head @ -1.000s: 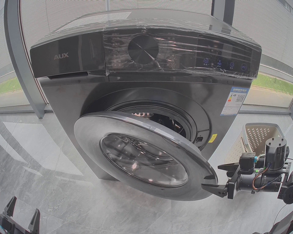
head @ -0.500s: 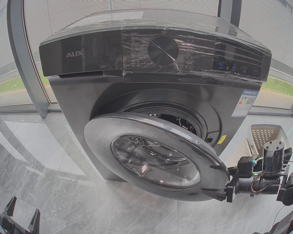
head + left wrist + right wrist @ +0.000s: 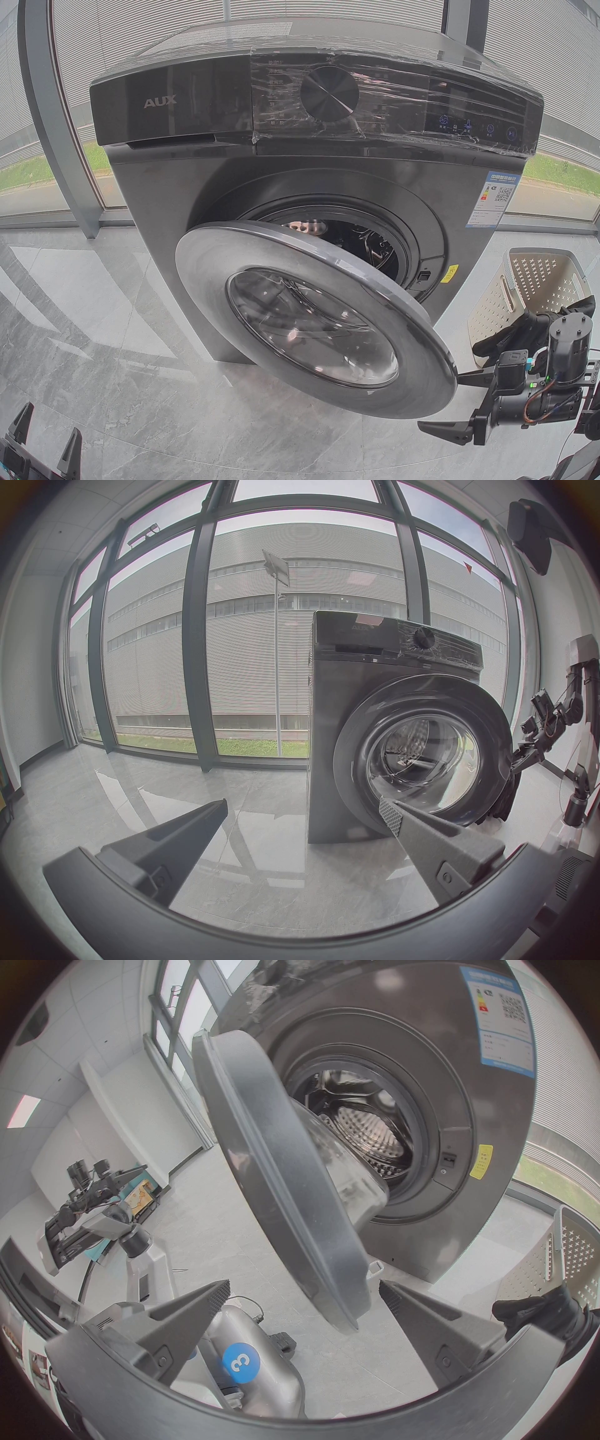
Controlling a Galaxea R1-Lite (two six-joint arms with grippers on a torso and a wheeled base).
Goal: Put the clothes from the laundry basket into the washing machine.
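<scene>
Head view, starting at the left: the left fingers [image 3: 69, 450] sit low over the floor [image 3: 94, 325], well apart from everything else. They are spread wide with nothing between them. That arm looks parked out of the way, since the work lies on the other side.

Next comes the washing machine [image 3: 181, 187]. Its round door [image 3: 206, 262] is swung out from the left-hand hinge, so the drum [image 3: 359, 240] shows behind it. The door stands only partly open and leans across some of the mouth, which would crowd an arm carrying clothes.

That probably explains the right fingers [image 3: 447, 430]. They are wide open, grip nothing, and are level with the door's free edge. In the right wrist view that edge lies in or just ahead of the gap between the fingers [image 3: 437, 1329]; I cannot tell whether it touches either one. Flanking the rim like this would let them catch it and swing the door wider.

Farthest right, the laundry basket [image 3: 537, 253] stands on the floor beside the machine, just behind the right arm, which keeps the carry to the drum short. Dark clothes [image 3: 515, 330] lie in it and hang over its near rim. None are in the fingers, so loading looks not yet begun.
</scene>
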